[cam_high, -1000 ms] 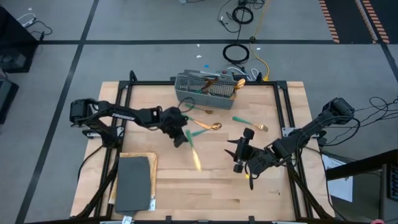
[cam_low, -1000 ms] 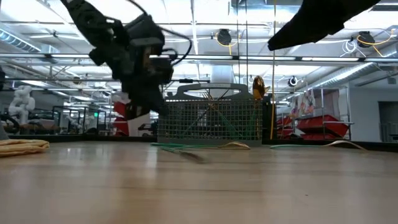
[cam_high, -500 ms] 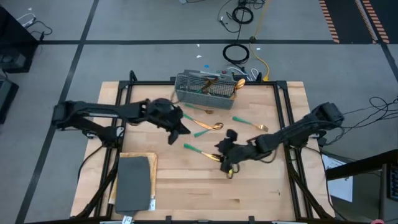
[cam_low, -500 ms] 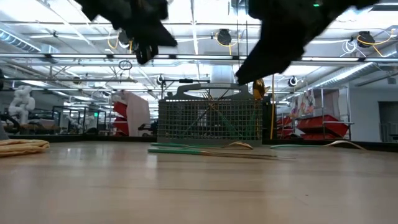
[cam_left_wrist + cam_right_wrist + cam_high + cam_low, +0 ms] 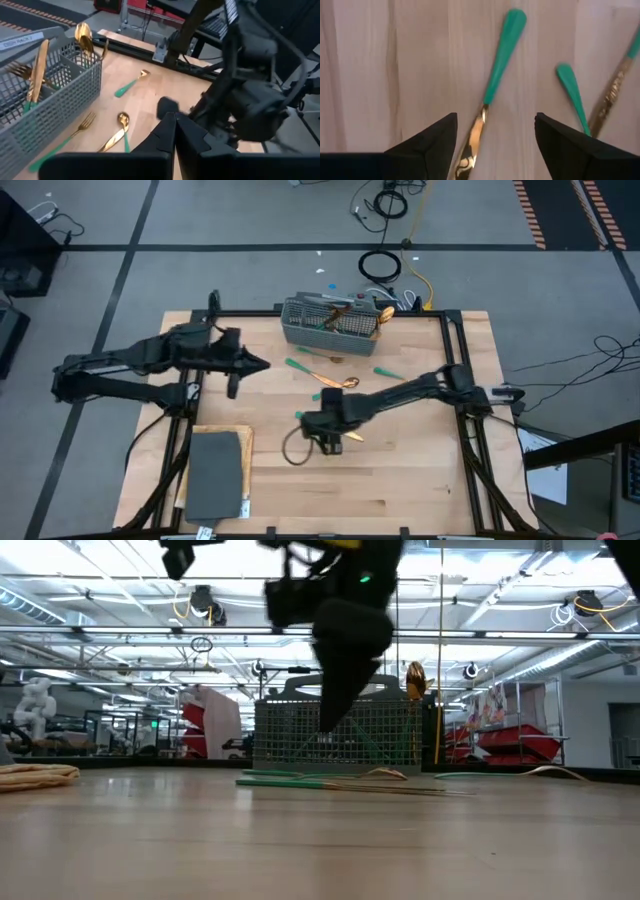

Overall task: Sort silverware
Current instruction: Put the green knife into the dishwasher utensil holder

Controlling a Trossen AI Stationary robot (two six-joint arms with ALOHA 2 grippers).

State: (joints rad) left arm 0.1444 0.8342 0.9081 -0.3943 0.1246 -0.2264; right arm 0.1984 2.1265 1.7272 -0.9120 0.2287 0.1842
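Risk lies in the crowding: the piece I am after, a teal-handled utensil (image 5: 492,95) lying flat on the table (image 5: 420,480), has a second teal handle (image 5: 572,97) just beside it, and if I drop off-centre one of my right gripper's (image 5: 495,142) fingers may land on that neighbour or skate the thin handle sideways across the wood instead of pinching it. Its gold head is slim and shiny, so I judge it could also slip out when lifted. My right jaws stand spread wide, holding nothing, and the utensil runs lengthwise between them, its gold end nearest my fingertips and its teal end pointing away; it touches neither finger. My left gripper (image 5: 262,364) waits apart on its own side of the table, fingers pressed together and empty. More silverware lies loose near the mesh caddy (image 5: 330,323), which already holds several pieces upright.
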